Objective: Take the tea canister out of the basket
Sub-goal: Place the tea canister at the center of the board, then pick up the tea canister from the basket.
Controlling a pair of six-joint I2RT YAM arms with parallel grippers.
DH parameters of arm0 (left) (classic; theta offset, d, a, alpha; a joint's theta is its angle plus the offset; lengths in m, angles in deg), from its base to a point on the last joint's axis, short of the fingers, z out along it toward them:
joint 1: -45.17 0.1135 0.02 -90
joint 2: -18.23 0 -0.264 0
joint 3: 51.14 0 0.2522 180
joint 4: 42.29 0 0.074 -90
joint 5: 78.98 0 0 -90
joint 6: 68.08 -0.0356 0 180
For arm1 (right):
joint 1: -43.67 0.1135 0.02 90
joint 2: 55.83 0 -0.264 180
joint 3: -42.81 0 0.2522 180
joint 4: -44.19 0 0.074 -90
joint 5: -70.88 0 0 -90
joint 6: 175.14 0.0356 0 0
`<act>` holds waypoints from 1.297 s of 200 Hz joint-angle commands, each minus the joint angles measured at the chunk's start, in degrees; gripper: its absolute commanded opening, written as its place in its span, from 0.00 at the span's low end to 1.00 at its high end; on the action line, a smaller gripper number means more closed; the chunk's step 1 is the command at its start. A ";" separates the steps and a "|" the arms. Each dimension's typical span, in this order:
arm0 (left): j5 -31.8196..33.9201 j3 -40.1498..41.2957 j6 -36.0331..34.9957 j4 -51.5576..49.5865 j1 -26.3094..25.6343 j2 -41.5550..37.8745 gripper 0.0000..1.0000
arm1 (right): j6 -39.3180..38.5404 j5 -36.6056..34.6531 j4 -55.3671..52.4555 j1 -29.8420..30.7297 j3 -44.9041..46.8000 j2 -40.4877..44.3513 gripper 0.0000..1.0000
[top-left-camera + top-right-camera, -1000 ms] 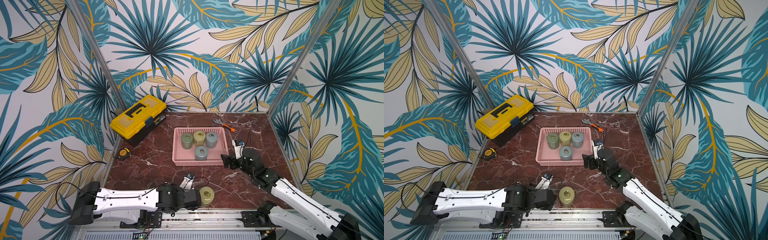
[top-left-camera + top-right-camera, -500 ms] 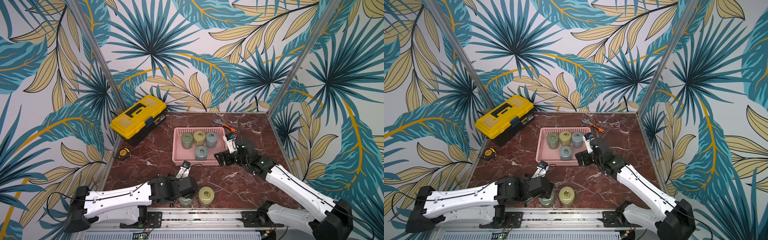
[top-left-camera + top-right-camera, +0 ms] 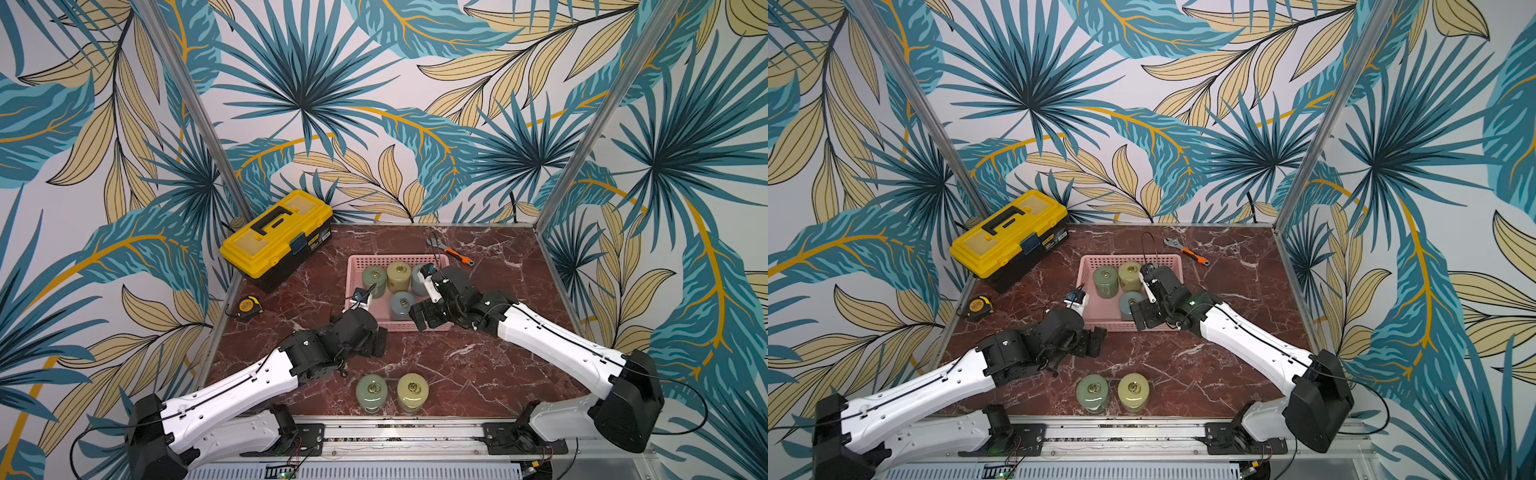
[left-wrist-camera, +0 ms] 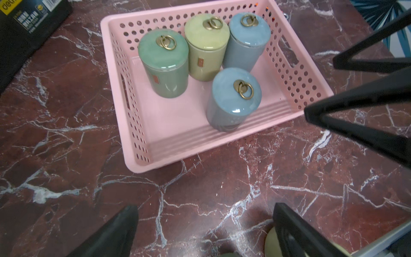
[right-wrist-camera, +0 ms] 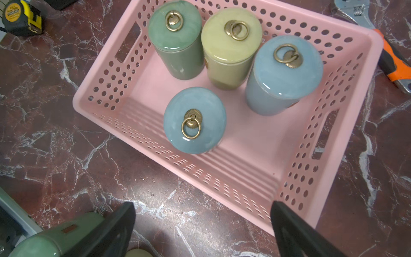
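The right pincer (image 5: 202,213) and left pincer (image 4: 205,211) are open, empty. A blue tea canister (image 5: 194,120) stands in the basket (image 5: 378,51) just ahead of them. It looks slippery and breakable; hold its sides.

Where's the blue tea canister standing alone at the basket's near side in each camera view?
In a top view: lone blue canister below centre, between the arms.
In a top view: canister likewise.
Left wrist: canister near the middle.
Right wrist: canister near the middle.
Shared landmark: pink basket.
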 commanded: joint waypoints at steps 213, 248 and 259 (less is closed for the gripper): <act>-19.38 23.75 -10.10 37.68 33.64 -7.98 1.00 | 3.94 -4.45 -5.47 1.43 -20.61 -26.60 0.99; -19.14 24.01 -10.22 37.49 33.67 -9.12 1.00 | 4.61 -6.50 -5.56 1.42 -21.02 -28.52 0.99; -19.13 24.01 -10.19 37.40 33.62 -9.26 1.00 | 4.69 -6.94 -5.58 1.43 -21.01 -28.97 0.99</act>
